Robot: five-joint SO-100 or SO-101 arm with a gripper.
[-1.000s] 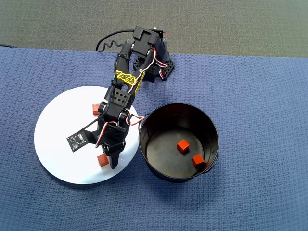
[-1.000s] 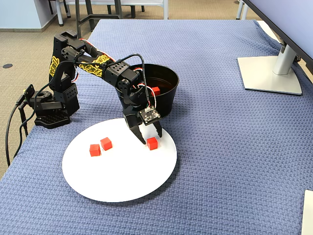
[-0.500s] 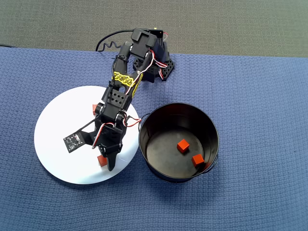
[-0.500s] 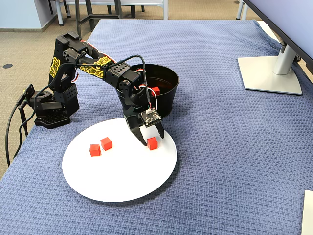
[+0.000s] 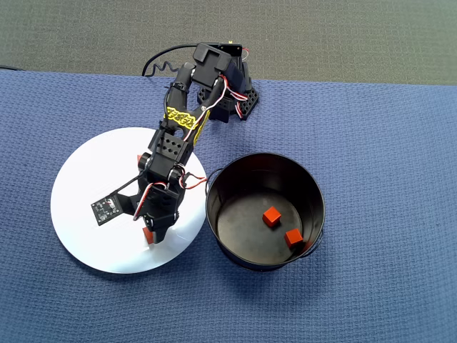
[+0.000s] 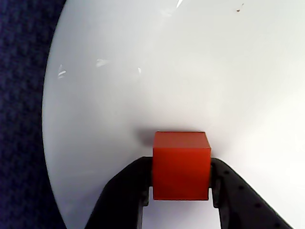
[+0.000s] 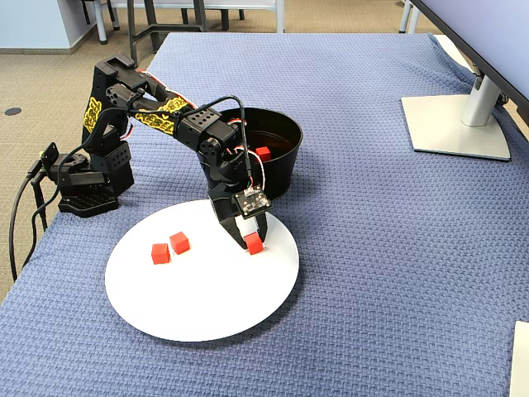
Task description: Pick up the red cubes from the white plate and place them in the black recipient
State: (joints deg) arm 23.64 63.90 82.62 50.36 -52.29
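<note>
At plate's [image 5: 86, 214] 5 o'clock, our gripper [image 6: 181, 191] clamps cube [image 6: 181, 164]; pot [image 5: 221, 214] lies at 3 o'clock.

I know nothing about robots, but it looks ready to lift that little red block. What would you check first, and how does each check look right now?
1. Red cube sits between the gripper fingers: ok, a finger at each side in the wrist view.
2. Grip tight enough to lift: cannot tell; both fingers appear to touch, but squeeze does not show.
3. Cube not yet lifted: ok, it appears to rest on the white plate.
4. Other cubes out of the way: ok, the two loose cubes lie apart from the gripper in the fixed view.
5. Black pot has room: ok, only two cubes inside.
6. Path to the pot: ok, it stands right beside the plate.
</note>
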